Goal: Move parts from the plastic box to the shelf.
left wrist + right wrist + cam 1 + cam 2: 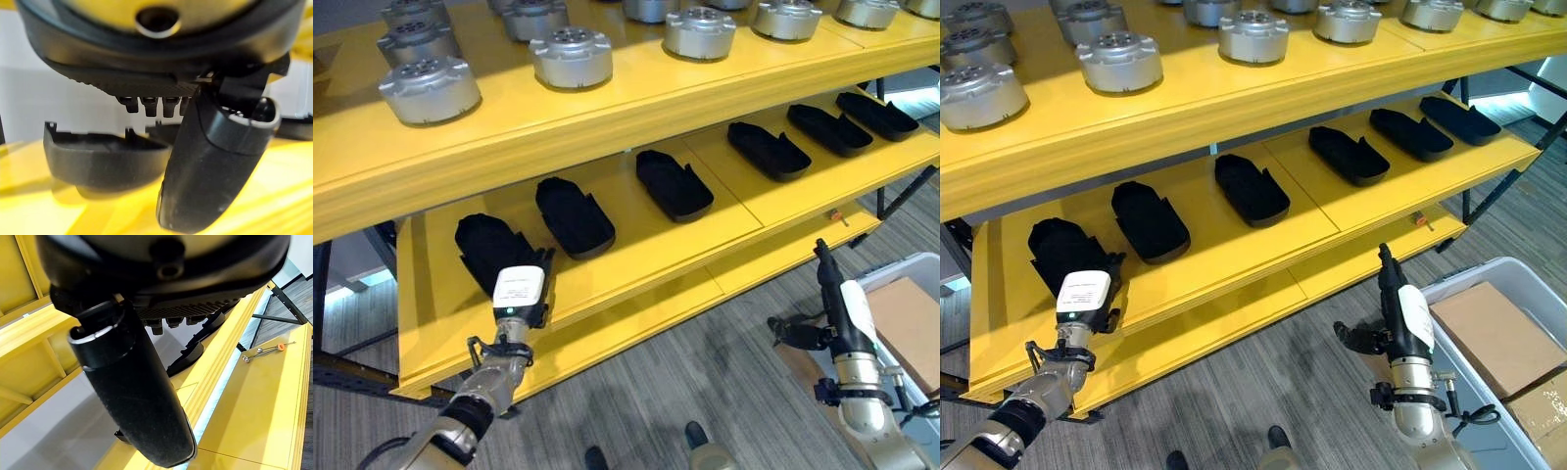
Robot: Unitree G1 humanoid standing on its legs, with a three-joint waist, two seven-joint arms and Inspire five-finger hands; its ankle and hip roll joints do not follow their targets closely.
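Left eye view: the left hand (518,294) is at the front edge of the yellow shelf (636,264), right against the leftmost black part (489,250), which lies just past it toward 12 o'clock. That part's long axis runs roughly from 11 to 5 o'clock, like the other black parts (673,184) in the row going off toward 2 o'clock. The upper tier carries round metal housings (571,56).

Right eye view: the right hand (1398,299) hangs in the air over the floor, fingers straight and pointing toward 12 o'clock, holding nothing. The plastic box (1528,411) sits at its 4 o'clock with a cardboard piece (1494,333) in it; any parts in the box I cannot make out. I judge the right hand the nearer one for the next pickup.

Left wrist view: the thumb (215,161) stands forward and the fingertips (149,105) are stretched out ahead of the palm, apart from the black part (102,161) resting on the shelf beyond. Whether they grip it I cannot tell.

Right wrist view: the thumb (132,401) is extended, with the shelf edge and small bolts (266,349) beyond.
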